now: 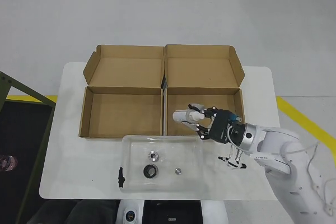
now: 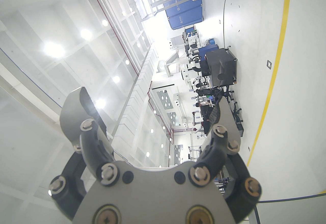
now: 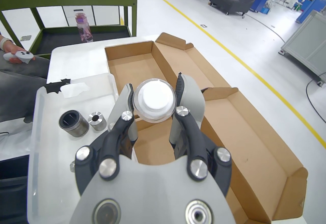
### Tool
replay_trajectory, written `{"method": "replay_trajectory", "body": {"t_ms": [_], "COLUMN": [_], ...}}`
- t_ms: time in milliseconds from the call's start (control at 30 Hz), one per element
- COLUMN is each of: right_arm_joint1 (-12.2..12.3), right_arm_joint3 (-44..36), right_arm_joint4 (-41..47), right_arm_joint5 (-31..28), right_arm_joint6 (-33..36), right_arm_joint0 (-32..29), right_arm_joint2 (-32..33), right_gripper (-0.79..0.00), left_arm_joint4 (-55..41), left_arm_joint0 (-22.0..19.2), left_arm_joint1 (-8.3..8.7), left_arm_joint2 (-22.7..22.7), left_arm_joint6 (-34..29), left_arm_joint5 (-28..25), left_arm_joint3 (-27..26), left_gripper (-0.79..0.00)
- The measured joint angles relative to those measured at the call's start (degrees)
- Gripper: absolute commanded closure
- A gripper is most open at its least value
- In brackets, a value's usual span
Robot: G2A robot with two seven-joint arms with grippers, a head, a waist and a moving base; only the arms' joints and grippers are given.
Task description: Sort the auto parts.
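Mid-frame, the right hand (image 3: 154, 84) clamps a white part (image 3: 154, 101) above a cardboard box (image 3: 254, 138), apparently to drop it there (left hand (image 2: 150, 96) spread wide).

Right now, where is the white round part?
In the top view, the white round part sits in the right gripper, above the right-hand cardboard box, just beyond the clear tray.

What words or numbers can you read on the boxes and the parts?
None can be read.
Cardboard boxes: no print shows.
White part in the right gripper: plain.
Dark ring: marks too small to read.
Blue cabinets: white marks too blurred.
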Motion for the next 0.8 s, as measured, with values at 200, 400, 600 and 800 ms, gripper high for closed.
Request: {"method": "replay_trajectory", "body": {"t_ms": [200,400,600,800], "right_arm_joint1": [-0.91,-1.92,-2.96,-4.05], "right_arm_joint3": [7.86,15.52,21.86,27.08], "right_arm_joint4": [2.36,3.9,4.22,2.09], "right_arm_joint5": [3.51,5.6,7.24,9.15], "right_arm_joint6": [2.85,3.99,4.26,3.99], "right_arm_joint0": [6.54,12.36,16.91,20.37], "right_arm_joint2": [-4.62,-8.69,-12.29,-16.01], "right_gripper": [0.0,0.0,0.0,0.0], "left_arm_joint4": [0.0,0.0,0.0,0.0], "left_arm_joint0": [0.0,0.0,0.0,0.0], "left_arm_joint1": [0.0,0.0,0.0,0.0], "left_arm_joint2": [0.0,0.0,0.0,0.0], "left_arm_joint6": [0.0,0.0,0.0,0.0], "left_arm_joint5": [0.0,0.0,0.0,0.0], "left_arm_joint3": [0.0,0.0,0.0,0.0], "left_gripper": [-0.785,-0.785,-0.785,-0.785]}}
